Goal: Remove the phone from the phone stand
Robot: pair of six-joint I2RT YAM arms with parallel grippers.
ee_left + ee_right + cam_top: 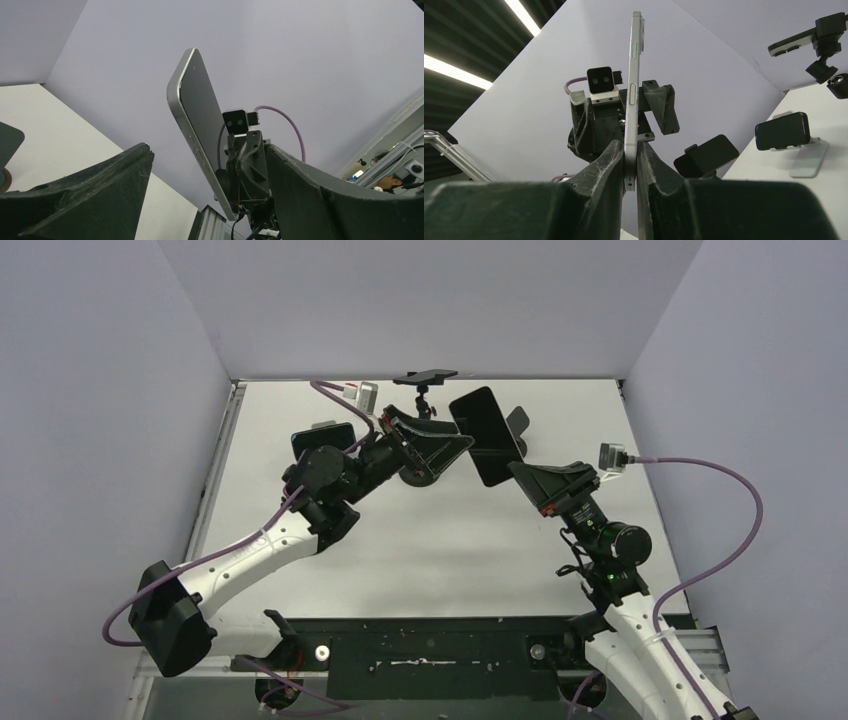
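White tabletop (440, 540), lilac walls (430, 300). Right wrist view: right gripper (631, 159) pinching phone (633, 75) by lower edge, edge-on. Left wrist view alone: left gripper (207, 150) spread wide, empty, phone's dark screen beyond.

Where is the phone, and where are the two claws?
phone (487, 435): top view, middle of its dark flat side.
right claw (630, 150): right wrist view, between its fingertips, pinching the phone's edge.
left claw (207, 150): left wrist view, midway between its wide-apart fingertips.

white arm links (250, 558), bulky black joints (325, 470), looping purple cables (680, 460)
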